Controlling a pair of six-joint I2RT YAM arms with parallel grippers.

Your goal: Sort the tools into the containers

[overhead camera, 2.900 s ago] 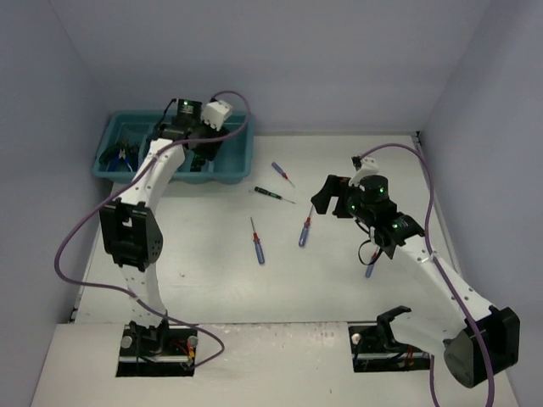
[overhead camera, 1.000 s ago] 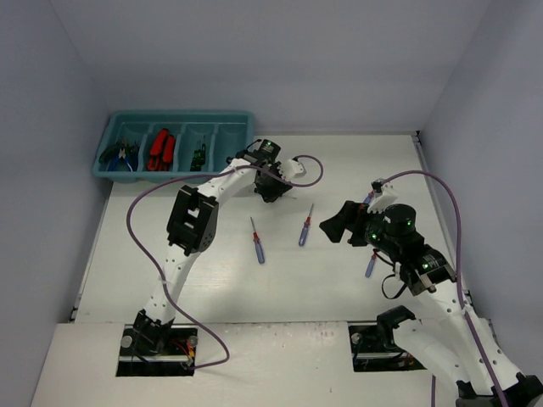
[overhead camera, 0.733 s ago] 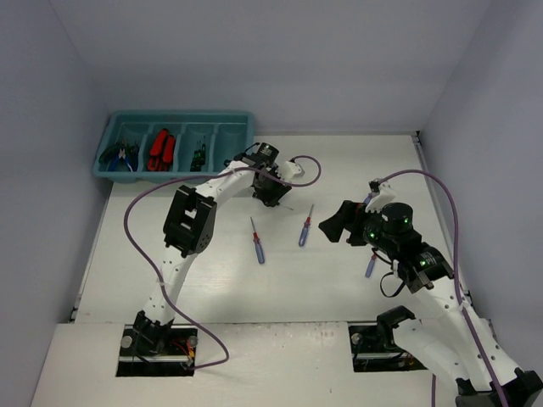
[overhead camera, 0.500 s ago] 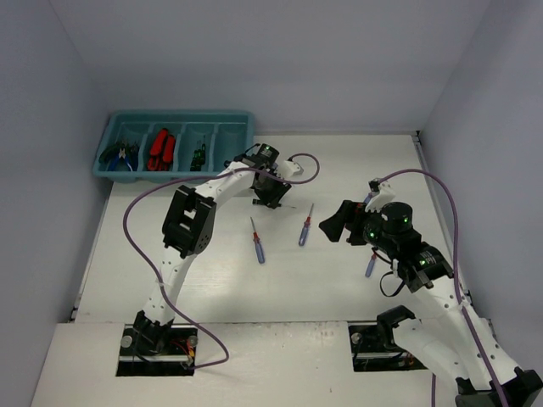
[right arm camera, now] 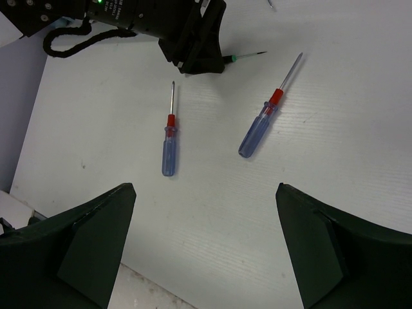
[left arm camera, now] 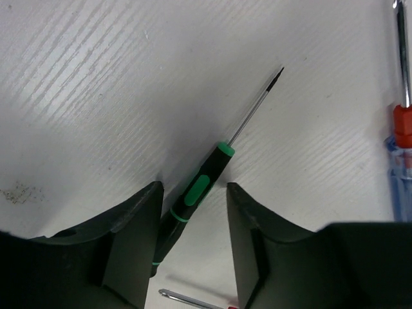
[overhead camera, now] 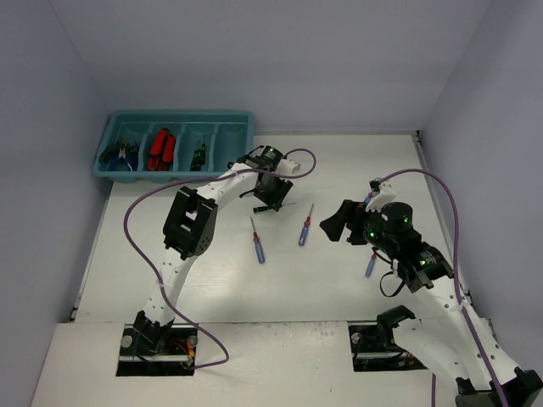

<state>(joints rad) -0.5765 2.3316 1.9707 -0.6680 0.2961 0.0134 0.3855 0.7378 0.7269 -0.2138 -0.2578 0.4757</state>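
The left arm reaches across the middle of the table [overhead camera: 212, 280]. The left pincer [overhead camera: 273, 197] is down at the surface over a green-and-black screwdriver [left arm camera: 193, 191]. In the left wrist view its two fingers [left arm camera: 138, 219] stand parted on either side of the handle. The left finger sits just beside the handle, and a strip of bare table shows between the handle and the right finger. The pincer is therefore released, straddling the tool rather than clamping it. The screwdriver lies flat, its thin shaft pointing out beyond the fingertips, towards the right in the top view.

Several more screwdrivers lie loose on the table, each with a red collar. A blue-handled screwdriver [overhead camera: 256, 242] lies just on the near side of the left pincer. A second blue-handled screwdriver [overhead camera: 304, 227] lies to its right, between the two pincers. A third blue-handled screwdriver [overhead camera: 370, 264] lies close beside the right arm.

The right pincer [overhead camera: 333, 222] hangs above the right part of the table, apart from the left one. Its fingers are spread wide, released and grasping nothing.

The teal tray [overhead camera: 174, 175] stands at the far left corner, well apart from both pincers. Its leftmost compartment holds pliers [overhead camera: 119, 154]. The next holds red-and-black utility knives [overhead camera: 159, 150], and the third holds green-handled screwdrivers [overhead camera: 199, 154].
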